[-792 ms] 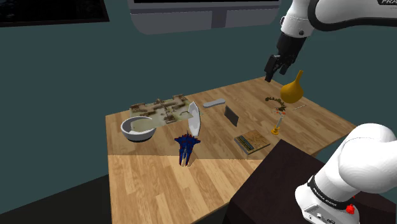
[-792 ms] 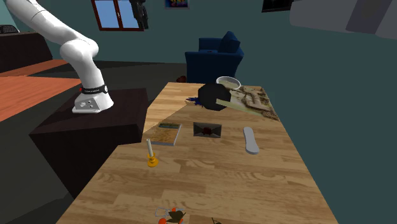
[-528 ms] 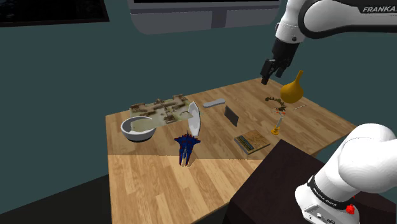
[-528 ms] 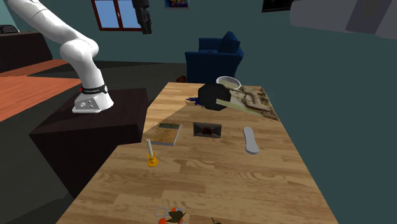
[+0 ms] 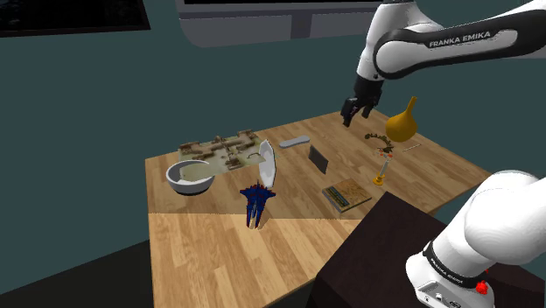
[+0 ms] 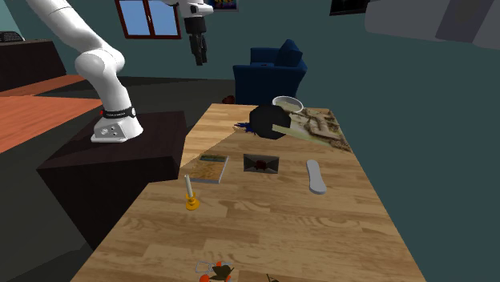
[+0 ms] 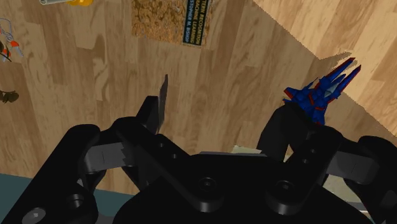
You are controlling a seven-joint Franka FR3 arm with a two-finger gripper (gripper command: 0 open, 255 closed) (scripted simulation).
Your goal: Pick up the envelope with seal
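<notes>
Dark teal walls close the room, with a blue armchair [image 6: 271, 67] standing beyond the far end of a long wooden counter [image 5: 219, 249]. A dark box stand [image 5: 385, 254] sits against the counter's side and carries the white arm [image 5: 437, 42], which reaches up and over the counter.

On the counter, a flat tan board [image 5: 219, 147] lies toward the far end in the second exterior view. A grey bowl [image 5: 190, 178] and a white plate [image 5: 269, 163] propped on its rim sit near it. A brown book [image 5: 347, 194] lies flat close to the stand.

The dark envelope [image 5: 318, 159] stands on its edge near the middle of the counter, between the book and a grey remote [image 5: 294, 142]. In the second exterior view its face shows a small red seal [image 6: 262, 164]. A blue toy [image 5: 255, 204] lies just past the plate.

The black tool [image 5: 353, 114] hangs well above the counter, its fingers [image 7: 150, 113] spread and pinching nothing. The envelope sits below it and toward the shoulder view's left, well apart from it. In the wrist view the envelope appears edge-on as a thin dark sliver next to one fingertip, inside the gap between the fingers.
</notes>
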